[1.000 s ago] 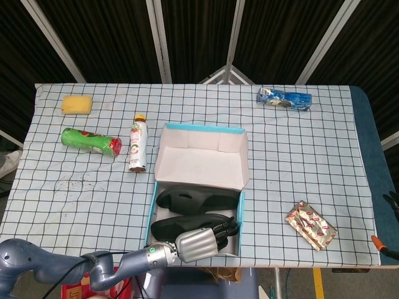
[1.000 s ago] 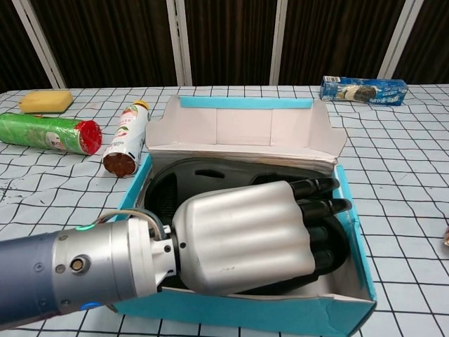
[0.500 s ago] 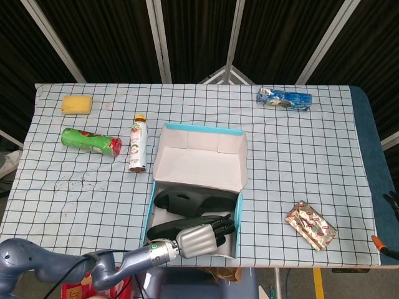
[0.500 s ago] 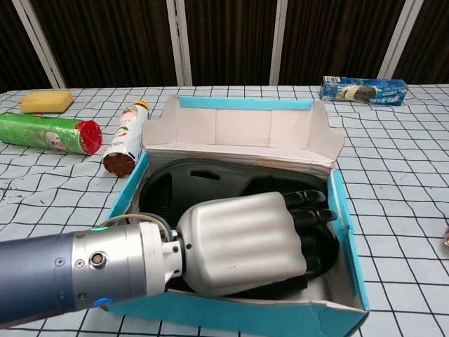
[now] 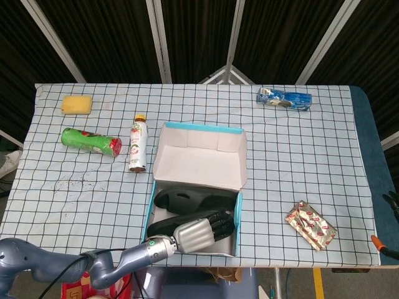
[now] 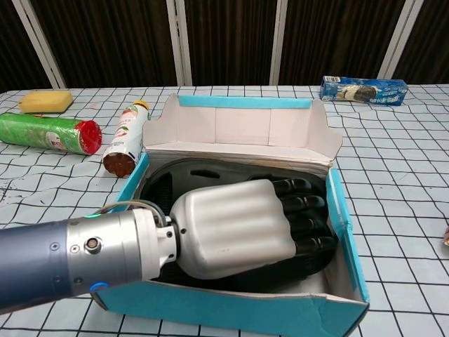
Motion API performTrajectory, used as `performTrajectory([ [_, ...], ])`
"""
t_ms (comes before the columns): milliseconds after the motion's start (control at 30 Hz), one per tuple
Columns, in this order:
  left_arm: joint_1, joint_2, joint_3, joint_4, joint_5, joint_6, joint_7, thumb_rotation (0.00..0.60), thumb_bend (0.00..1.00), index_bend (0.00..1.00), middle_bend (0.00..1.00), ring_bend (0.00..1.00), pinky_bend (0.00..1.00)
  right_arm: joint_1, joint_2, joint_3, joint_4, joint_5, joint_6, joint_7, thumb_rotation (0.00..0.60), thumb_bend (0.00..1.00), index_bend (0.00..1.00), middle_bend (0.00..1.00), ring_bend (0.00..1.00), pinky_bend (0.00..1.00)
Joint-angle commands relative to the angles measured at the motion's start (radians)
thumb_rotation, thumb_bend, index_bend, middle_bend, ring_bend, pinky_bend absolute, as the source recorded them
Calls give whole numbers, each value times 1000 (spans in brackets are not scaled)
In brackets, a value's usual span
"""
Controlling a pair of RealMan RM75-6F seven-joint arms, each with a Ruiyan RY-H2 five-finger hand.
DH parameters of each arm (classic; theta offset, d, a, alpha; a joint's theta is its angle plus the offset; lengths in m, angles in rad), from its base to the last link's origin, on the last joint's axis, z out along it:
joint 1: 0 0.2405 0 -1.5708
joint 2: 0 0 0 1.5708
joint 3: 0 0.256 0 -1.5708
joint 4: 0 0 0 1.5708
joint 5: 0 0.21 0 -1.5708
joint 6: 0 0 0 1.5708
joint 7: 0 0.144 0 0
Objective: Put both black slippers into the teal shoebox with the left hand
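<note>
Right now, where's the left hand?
In both views the left hand is low inside the teal shoebox, over the near black slipper.

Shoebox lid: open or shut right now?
Open. The teal shoebox has its lid hinged back and standing up at the far side, white lining facing the camera, with the left hand and black slippers inside.

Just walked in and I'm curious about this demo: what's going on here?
The robot's left hand is reaching down into the open teal shoebox, palm down over the nearer black slipper. Another black slipper lies behind it, against the lid side. So both slippers sit in the box; the fingers are not gripping the near one. The right hand is mostly out of view. A green can and bottle lie untouched nearby.
</note>
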Motion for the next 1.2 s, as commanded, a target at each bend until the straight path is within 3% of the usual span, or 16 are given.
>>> performTrajectory([
  [33, -3, 32, -2, -34, 3, 0, 21, 600, 384, 18, 0, 0, 0, 1, 0, 0, -1, 0, -2, -1, 600, 311, 62, 20, 0, 0],
  [500, 27, 240, 18, -290, -47, -11, 207, 600, 384, 0, 0, 0, 0, 0, 3, -1, -7, -2, -1, -5, 600, 311, 62, 20, 0, 0],
  [667, 60, 334, 42, -391, -60, 19, 250, 600, 272, 0, 0, 0, 0, -1, 3, 0, -6, 1, -1, -3, 600, 311, 62, 20, 0, 0],
  [833, 102, 452, 62, -502, -51, 78, 268, 600, 243, 0, 0, 0, 0, 2, 2, 0, -6, 2, -7, -6, 600, 310, 62, 20, 0, 0],
  [967, 178, 561, 75, -584, -11, 208, 244, 600, 239, 0, 0, 0, 0, 0, 4, -1, -11, 0, -2, -10, 600, 311, 62, 19, 0, 0],
  [1067, 289, 625, 86, -604, 44, 402, 200, 600, 242, 0, 0, 0, 0, -2, 5, -1, -14, -3, 2, -10, 600, 311, 62, 19, 0, 0],
  [1200, 504, 637, 133, -551, 82, 736, -31, 600, 242, 0, 0, 0, 0, -2, 6, -2, -14, -5, 4, -5, 600, 311, 63, 20, 0, 0],
])
